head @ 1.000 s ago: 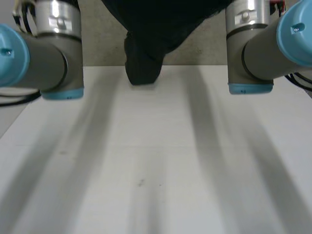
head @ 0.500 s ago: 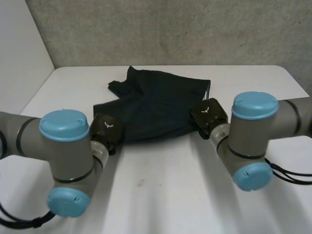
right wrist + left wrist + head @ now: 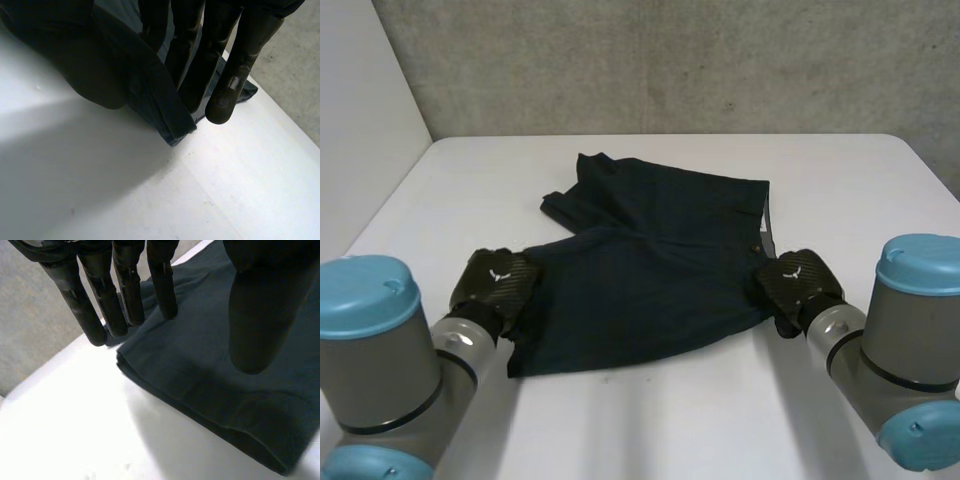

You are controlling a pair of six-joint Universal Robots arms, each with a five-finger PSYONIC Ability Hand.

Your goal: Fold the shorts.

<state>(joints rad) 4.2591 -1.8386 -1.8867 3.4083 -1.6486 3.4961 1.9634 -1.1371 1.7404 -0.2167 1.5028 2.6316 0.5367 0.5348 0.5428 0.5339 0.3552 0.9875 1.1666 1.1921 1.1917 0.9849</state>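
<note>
Dark navy shorts (image 3: 650,280), one pair: spread on the white table (image 3: 650,420), centre of frame. Robot's left hand (image 3: 495,285): at the lower-left corner of the cloth, fingers (image 3: 125,300) straight with tips at its edge, thumb clear above, nothing held. Robot's right hand (image 3: 795,285): at the right edge, cloth corner pinched between thumb and fingers (image 3: 235,75).
</note>
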